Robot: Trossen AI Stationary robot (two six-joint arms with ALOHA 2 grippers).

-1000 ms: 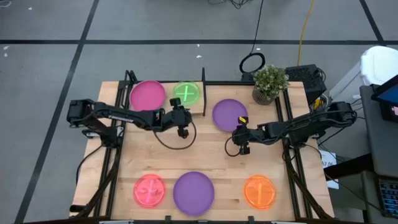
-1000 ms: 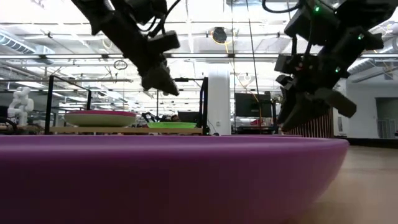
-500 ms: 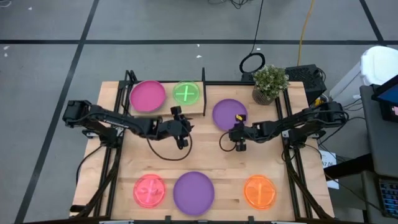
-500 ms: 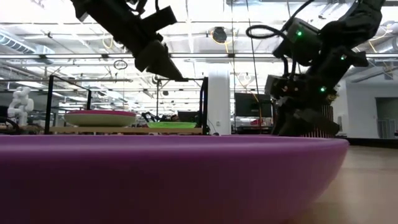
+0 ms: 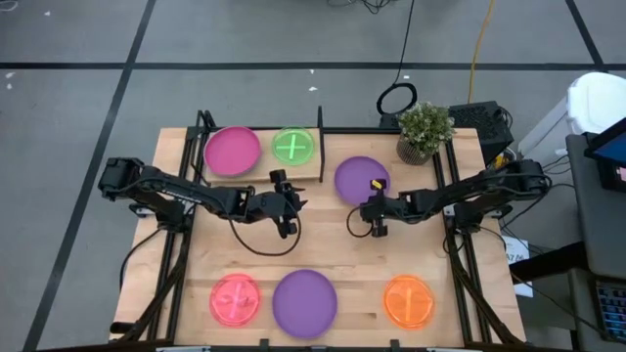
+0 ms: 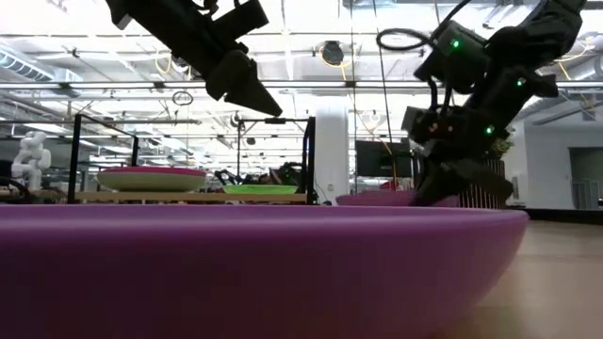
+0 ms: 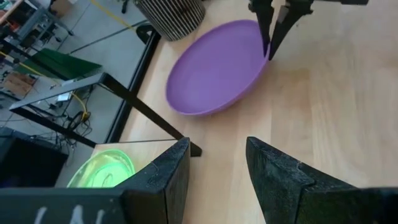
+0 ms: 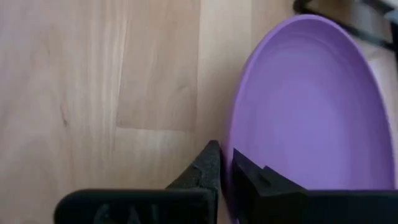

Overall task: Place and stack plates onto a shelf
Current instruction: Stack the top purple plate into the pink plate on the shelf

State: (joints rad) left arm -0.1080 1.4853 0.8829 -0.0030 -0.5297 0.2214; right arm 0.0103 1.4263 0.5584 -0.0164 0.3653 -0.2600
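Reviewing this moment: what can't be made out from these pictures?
- Low view: the near purple plate fills the foreground and hides the tabletop behind it.
- High view: the right gripper covers the purple plate rim it clamps.
- Left wrist view: the neon green plate is partly behind the left gripper.

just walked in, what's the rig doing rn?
Stacking plates onto the shelf. The right gripper has shut on the rim of the purple plate beside the shelf. The left gripper hovers open over the table centre, empty. Magenta plate and green plate are already on the shelf; three more wait along the front edge.
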